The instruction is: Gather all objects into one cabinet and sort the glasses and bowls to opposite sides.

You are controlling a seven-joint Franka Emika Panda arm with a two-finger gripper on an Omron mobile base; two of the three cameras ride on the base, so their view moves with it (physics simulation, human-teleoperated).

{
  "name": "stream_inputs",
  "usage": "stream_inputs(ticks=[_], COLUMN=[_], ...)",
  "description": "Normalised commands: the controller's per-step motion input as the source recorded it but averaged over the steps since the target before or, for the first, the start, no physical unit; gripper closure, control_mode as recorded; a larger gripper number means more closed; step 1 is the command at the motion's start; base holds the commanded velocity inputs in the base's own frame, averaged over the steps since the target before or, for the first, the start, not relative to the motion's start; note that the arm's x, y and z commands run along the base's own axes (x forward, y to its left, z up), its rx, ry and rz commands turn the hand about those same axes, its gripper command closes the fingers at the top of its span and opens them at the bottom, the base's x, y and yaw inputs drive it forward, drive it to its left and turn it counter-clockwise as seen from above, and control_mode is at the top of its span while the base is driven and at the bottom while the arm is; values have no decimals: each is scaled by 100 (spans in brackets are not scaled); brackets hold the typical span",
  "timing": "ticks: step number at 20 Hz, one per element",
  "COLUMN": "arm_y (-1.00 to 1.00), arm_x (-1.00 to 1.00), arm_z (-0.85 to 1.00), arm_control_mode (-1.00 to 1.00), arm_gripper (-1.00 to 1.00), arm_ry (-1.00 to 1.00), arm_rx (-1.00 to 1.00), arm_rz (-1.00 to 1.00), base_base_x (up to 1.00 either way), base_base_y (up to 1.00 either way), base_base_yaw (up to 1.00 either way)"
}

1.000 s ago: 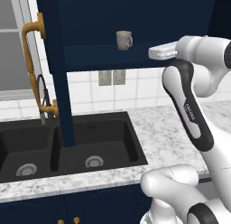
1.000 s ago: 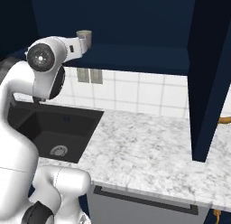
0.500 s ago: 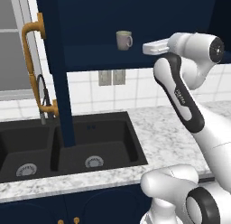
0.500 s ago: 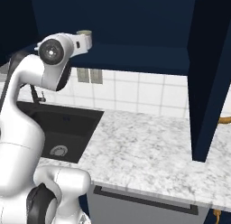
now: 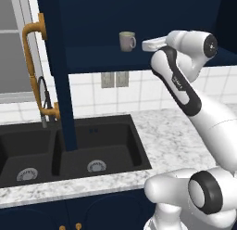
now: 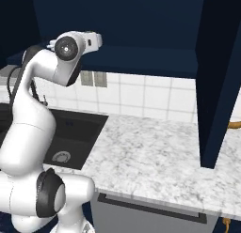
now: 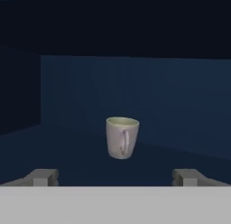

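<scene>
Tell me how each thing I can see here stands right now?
Mug: upright on the cabinet shelf, handle facing the claw, untouched.
Claw: open, empty, pointed at the mug, short of it.
Cabinet door: swung open.
Sink: nothing in it.

Small dark lettering on the white arm link, too blurred to read

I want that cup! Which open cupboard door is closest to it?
The door over the sink, with the gold handle. The beige cup stands near it, far from the other door above the counter.
</scene>
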Motion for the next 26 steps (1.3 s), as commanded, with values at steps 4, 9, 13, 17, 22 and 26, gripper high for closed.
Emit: stream_inputs(ticks=[4, 9, 13, 17, 22, 26], arm_y=[0, 0, 0, 0, 2, 15], arm_x=[51, 46, 45, 45, 47, 46], arm_z=[-6, -4, -18, -22, -7, -16], arm_control_mode=[-100, -100, -100, -100, -100, -100], arm_gripper=[-100, -100, -100, -100, -100, -100], arm_ry=[1, 1, 4, 2, 2, 6], arm_rx=[0, 0, 0, 0, 0, 0], arm_rz=[0, 0, 0, 0, 0, 0], base_base_x=[0, 0, 0, 0, 0, 0], base_base_y=[0, 0, 0, 0, 0, 0], base_base_yaw=[0, 0, 0, 0, 0, 0])
